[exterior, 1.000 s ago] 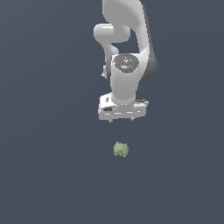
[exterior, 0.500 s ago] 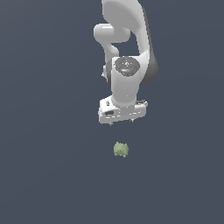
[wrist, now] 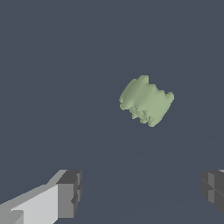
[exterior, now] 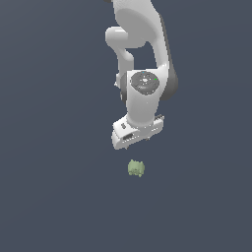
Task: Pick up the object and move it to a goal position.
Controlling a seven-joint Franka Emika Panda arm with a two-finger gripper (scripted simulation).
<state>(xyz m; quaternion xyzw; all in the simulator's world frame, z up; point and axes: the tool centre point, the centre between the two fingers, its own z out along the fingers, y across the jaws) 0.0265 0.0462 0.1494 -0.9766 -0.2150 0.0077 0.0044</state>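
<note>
In the exterior view the white robot hand (exterior: 132,141) hangs above the flat dark grey-blue surface (exterior: 49,197), and the small pale olive-green lumpy blob (exterior: 136,168) lies on that surface just below it, a touch toward the exterior view's bottom. The wrist view shows the hand's dark finger pads (wrist: 70,192) spread wide with nothing between them. There the blob (wrist: 146,100) lies ahead of the open gap, not yet between the fingers. Its ridged long axis runs slantwise, so the hand probably needs to descend and line up across it.

Nothing stands between the end effector (exterior: 137,142) and the object (exterior: 136,168).
</note>
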